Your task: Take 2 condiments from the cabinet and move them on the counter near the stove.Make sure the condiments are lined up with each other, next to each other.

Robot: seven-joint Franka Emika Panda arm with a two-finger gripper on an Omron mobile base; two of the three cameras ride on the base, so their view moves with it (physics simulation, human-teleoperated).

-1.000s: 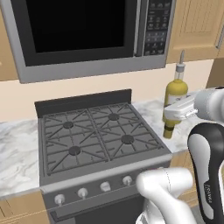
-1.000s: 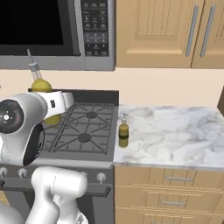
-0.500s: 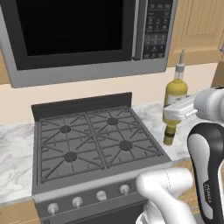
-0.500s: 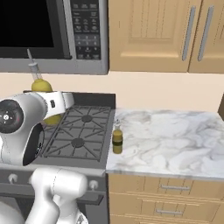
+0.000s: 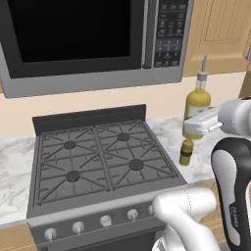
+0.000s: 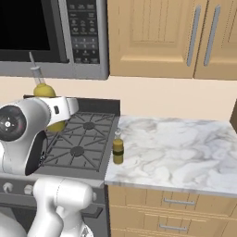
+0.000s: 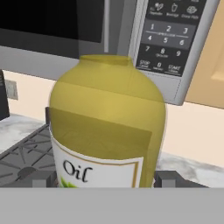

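Note:
My gripper (image 7: 103, 179) is shut on the bright yellow condiment bottle (image 7: 105, 131), its fingertips (image 7: 168, 178) pressed against the sides by the white "Oil" label. In the left base view this yellow bottle (image 5: 197, 102) hangs upright in the gripper (image 5: 194, 129), just above the olive-green condiment bottle (image 5: 186, 152). The olive bottle (image 6: 118, 149) stands upright on the white marble counter (image 6: 180, 155), close to the right edge of the stove (image 6: 81, 139). The yellow bottle (image 6: 44, 90) also rises behind the white hand. The cabinet is in view.
A microwave (image 5: 88, 34) hangs above the gas stove (image 5: 103, 157). Light-wood door cabinets (image 6: 152, 37) are on the wall over the counter. Drawers (image 6: 176, 203) sit under the marble slab, which stretches on to the right.
Both base views have shifted slightly, so the base has driven a little. The yellow bottle stays in the gripper and the olive bottle stays on the counter.

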